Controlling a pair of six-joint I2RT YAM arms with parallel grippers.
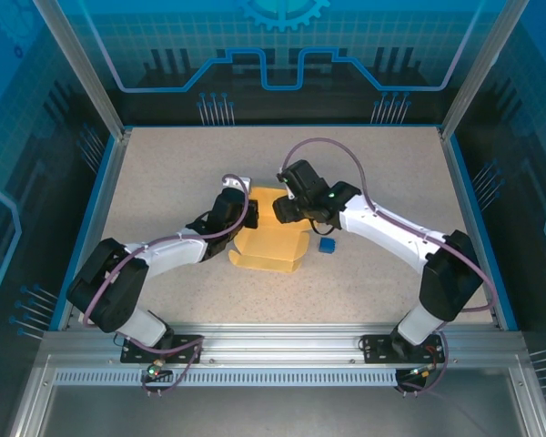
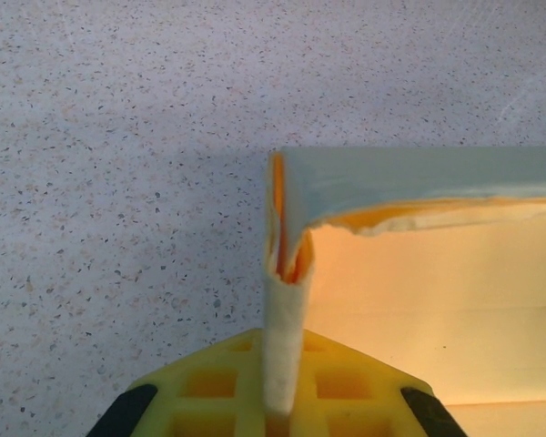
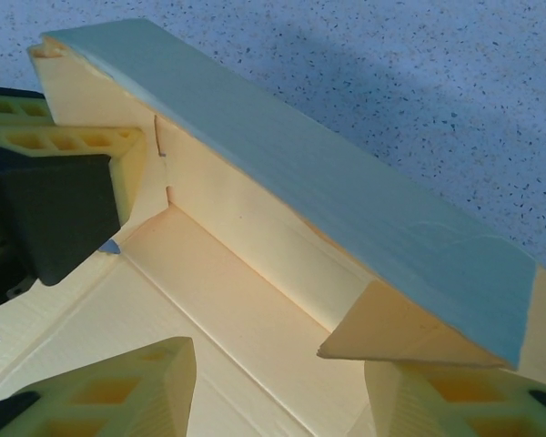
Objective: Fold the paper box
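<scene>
Presently, we find the paper box (image 1: pixel 271 244) lying near the middle of the speckled table (image 1: pixel 164 173), between the two arms and only partly folded. Its pale yellow base rests flat on the surface, and one long wall stands raised along the far side. The left gripper (image 1: pixel 247 215) meets the box at its left end. From the left wrist view we record this gripper (image 2: pixel 282 401) pinching an upright strip of cardboard at the corner of the raised wall. The strip runs down between the yellow fingers (image 2: pixel 209 390) and is creased and slightly torn-looking where it joins the wall. The right gripper (image 1: pixel 285 208) reaches the box from the far right. In the right wrist view this gripper (image 3: pixel 282 364) has its jaws spread, with the box floor visible in the wide gap between them. One finger sits over the inside of the base, and the other lies under the near end of the raised wall, where a triangular tab hangs just above it. We cannot tell whether that finger touches the tab. The top of the wall is folded over inward along its length. The same view shows a finger of the left gripper (image 3: pixel 73 150) set against the far end of the wall. A small blue cube (image 1: pixel 327 245) sits on the table just to the right of the box, apart from it.
</scene>
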